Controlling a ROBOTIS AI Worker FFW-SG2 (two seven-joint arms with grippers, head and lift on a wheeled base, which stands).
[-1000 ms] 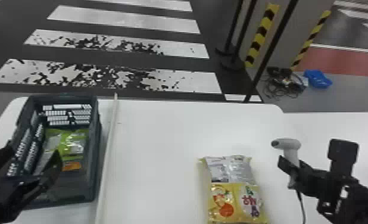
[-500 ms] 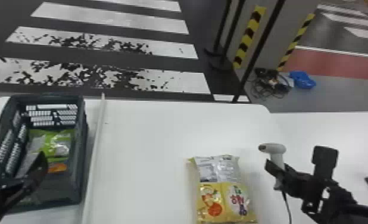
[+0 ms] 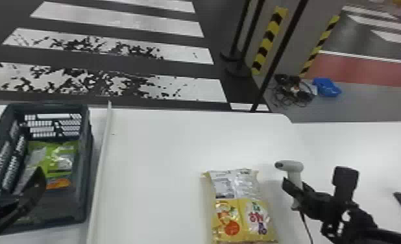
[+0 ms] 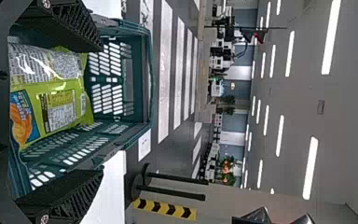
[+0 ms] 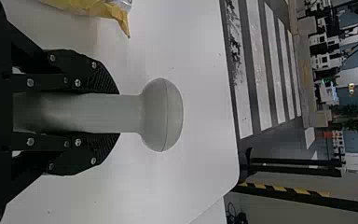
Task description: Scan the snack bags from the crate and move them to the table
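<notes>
We see the white desk (image 3: 164, 146) spread below us, with the dark green crate (image 3: 88, 168) at its far left corner, reaching up to the far edge. Just right of the crate, a pale strip (image 3: 103, 155) runs from the far edge toward the near side. Our yellow snack bag (image 3: 238, 207) lies flat on the desk, right of the strip and well apart from the far edge. A green snack bag (image 3: 52, 159) rests inside the crate; we cannot tell how many bags are there. Our left end effector (image 3: 11, 167) is released, its fingers spread wide at the crate. Our right end effector (image 3: 295, 185) grasps the handle of a pale barcode scanner (image 3: 294, 167), held upright near the yellow bag's right side, its cable hanging below.
</notes>
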